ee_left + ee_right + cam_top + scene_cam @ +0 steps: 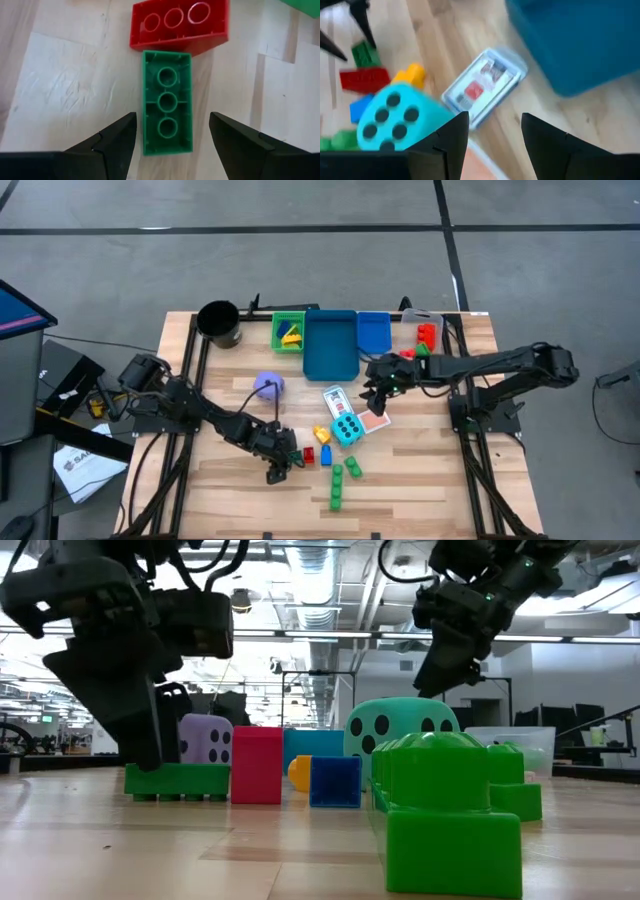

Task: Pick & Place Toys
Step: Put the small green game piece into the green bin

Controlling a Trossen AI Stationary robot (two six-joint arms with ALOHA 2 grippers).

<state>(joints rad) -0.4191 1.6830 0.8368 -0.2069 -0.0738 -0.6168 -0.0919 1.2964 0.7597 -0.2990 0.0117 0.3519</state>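
Note:
My left gripper (284,464) is open, low over the table's near left part. Its fingers stand on either side of a green brick (167,109) without touching it. The brick lies on the wood with its hollow underside up, one end against a red brick (180,25). My right gripper (378,396) is open and empty, raised above the boxed playing cards (485,85) and the cyan dotted die (395,117). A blue brick (325,456), a yellow brick (321,435), other green bricks (338,492) and a purple die (268,386) lie on the table.
Along the far edge stand a black cup (220,323), a green bin (289,330) holding bricks, a large blue bin (331,345), a smaller blue bin (373,332) and a clear bin (425,332) with red bricks. An orange card (376,423) lies by the cyan die.

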